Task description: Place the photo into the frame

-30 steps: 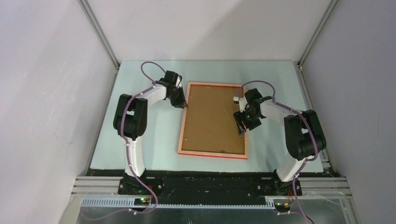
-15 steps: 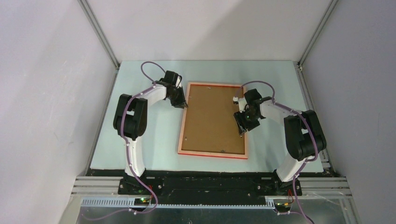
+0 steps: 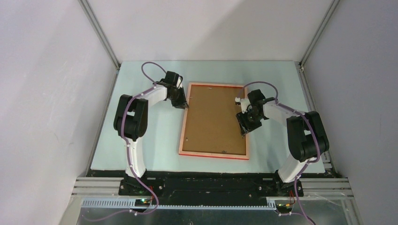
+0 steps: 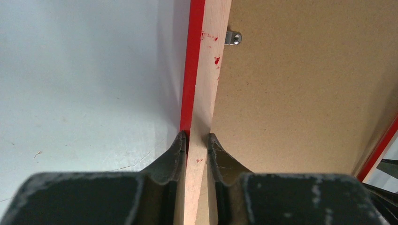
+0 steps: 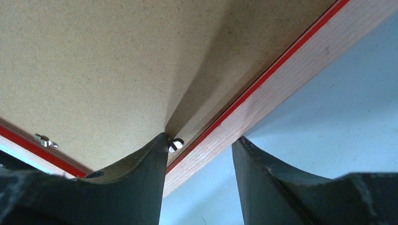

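Note:
The frame (image 3: 184, 127) lies face down on the table, pale wood back up, red edges showing. A brown backing board (image 3: 213, 117) fills its opening. The photo is hidden. My left gripper (image 3: 185, 105) is shut on the frame's left rail; in the left wrist view the gripper (image 4: 197, 140) pinches the wood rail (image 4: 211, 56). My right gripper (image 3: 245, 126) is open at the frame's right rail. In the right wrist view the gripper (image 5: 201, 138) straddles the rail (image 5: 291, 65), its inner finger (image 5: 150, 173) on the board (image 5: 108, 61) beside a metal clip (image 5: 176, 144).
More small metal clips sit at the board's edge, one in the left wrist view (image 4: 233, 37) and one in the right wrist view (image 5: 45, 139). The pale blue table (image 3: 141, 140) is bounded by grey walls on three sides. Both arm bases stand at the near edge.
My right gripper has shifted slightly outward and toward the far side along the frame's right rail. The left gripper and the frame have not moved.

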`<action>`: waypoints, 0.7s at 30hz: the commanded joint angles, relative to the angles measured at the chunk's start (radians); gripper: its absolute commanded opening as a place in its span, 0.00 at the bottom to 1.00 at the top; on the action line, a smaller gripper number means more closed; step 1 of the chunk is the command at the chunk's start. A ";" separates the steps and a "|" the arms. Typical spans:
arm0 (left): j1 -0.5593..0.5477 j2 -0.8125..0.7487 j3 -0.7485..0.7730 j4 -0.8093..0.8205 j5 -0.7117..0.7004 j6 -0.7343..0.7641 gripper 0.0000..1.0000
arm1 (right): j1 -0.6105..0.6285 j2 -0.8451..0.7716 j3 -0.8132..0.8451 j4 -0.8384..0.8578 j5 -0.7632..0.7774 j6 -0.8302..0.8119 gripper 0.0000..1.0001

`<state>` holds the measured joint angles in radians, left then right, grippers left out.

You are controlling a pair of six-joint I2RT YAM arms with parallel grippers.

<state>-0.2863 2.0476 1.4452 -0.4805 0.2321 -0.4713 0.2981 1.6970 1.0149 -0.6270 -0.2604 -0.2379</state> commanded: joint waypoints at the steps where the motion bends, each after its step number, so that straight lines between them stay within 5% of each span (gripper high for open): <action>1: 0.027 -0.039 -0.025 -0.030 -0.052 -0.007 0.00 | -0.007 -0.013 -0.025 -0.046 -0.023 -0.045 0.58; 21: 0.027 -0.038 -0.026 -0.029 -0.047 -0.004 0.00 | -0.002 0.021 -0.008 -0.025 0.015 -0.010 0.62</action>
<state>-0.2829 2.0438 1.4395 -0.4805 0.2337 -0.4713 0.2882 1.6932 1.0138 -0.6380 -0.2924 -0.2623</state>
